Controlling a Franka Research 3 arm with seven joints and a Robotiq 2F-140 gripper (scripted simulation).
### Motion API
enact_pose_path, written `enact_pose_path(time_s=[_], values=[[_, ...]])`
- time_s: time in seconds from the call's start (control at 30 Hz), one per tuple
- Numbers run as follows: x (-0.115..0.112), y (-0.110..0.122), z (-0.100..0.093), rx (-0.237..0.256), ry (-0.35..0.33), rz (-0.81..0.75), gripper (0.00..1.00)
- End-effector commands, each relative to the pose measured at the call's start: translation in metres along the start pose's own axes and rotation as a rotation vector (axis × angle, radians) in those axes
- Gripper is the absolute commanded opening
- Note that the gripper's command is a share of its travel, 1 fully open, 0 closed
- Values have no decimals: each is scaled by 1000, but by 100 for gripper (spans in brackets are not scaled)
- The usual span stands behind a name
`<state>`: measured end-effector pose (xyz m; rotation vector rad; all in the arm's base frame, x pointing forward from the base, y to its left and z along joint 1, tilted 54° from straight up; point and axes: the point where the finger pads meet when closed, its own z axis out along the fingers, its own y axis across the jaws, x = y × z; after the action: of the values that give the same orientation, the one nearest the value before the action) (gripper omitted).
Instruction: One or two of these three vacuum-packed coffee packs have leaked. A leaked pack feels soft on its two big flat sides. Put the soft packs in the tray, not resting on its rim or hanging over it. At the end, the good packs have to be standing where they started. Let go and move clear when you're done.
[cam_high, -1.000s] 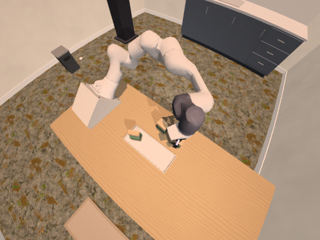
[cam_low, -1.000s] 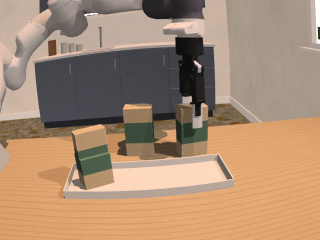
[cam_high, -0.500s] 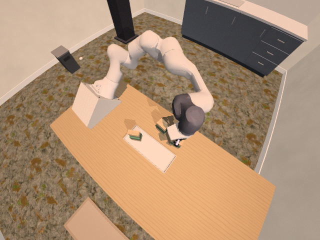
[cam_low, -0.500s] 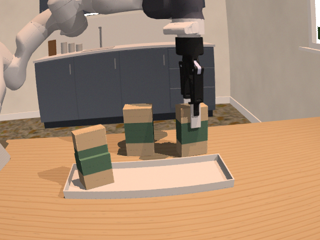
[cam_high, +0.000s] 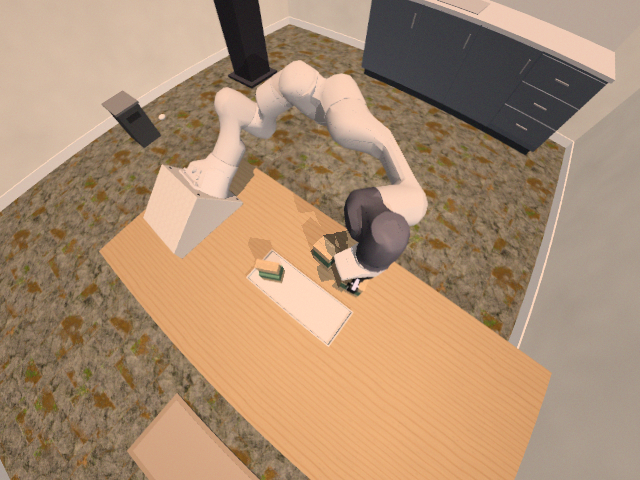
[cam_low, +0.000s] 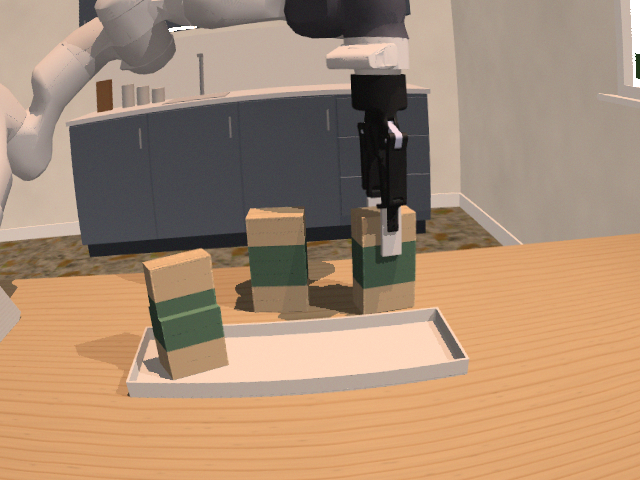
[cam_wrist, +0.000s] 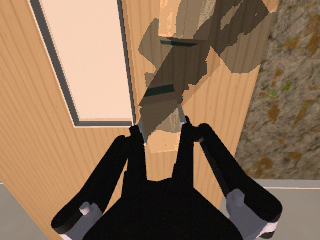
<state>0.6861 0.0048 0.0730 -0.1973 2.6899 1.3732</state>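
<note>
I am squeezing the right-hand coffee pack (cam_low: 383, 260), a tall tan brick with a dark green band, standing upright on the wooden table (cam_low: 516, 361) just behind the tray's far rim. My gripper (cam_low: 388, 235) is coming straight down over its top, fingers clamped on its two big flat sides, one pale pad (cam_low: 391, 242) lying against the face toward the exterior view. The middle pack (cam_low: 276, 258) is standing upright just beside it, apart from it. The third pack (cam_low: 185, 312) is leaning inside the left end of the shallow, pale rectangular tray (cam_low: 454, 346), whose long axis is running parallel to the row of packs. The rest of the tray floor is showing bare.
</note>
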Motion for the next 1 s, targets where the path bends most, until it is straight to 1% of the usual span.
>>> enact_pose_path(time_s=[0.0, 0.7, 0.73, 0.97], values=[[0, -1, 1, -1, -3, -5, 24], [0, -1, 1, -1, -3, -5, 24], [0, -1, 1, -1, -3, -5, 55], [0, -1, 1, -1, -3, -5, 55]])
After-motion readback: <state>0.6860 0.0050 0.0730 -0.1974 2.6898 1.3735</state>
